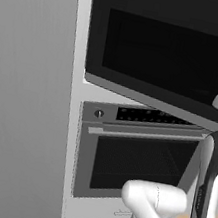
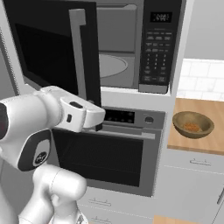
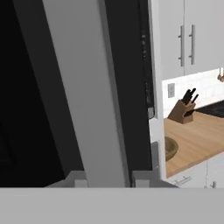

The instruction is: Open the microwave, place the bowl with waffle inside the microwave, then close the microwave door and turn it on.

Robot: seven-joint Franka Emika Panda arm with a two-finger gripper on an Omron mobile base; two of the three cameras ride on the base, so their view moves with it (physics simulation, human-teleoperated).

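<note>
Legibly nothing on the microwave (image 2: 131,48) keypad; gripper (image 2: 99,119) pinching the microwave door (image 2: 52,48) handle (image 2: 78,57).

The microwave door (image 2: 52,52) stands swung wide with its grey bar handle (image 3: 83,96) right at the fingers, blocking their left, while to their right the microwave (image 2: 127,48) cavity lies unobstructed, and farther right the bowl (image 2: 193,124) sits on the wooden counter (image 2: 210,109).
</note>
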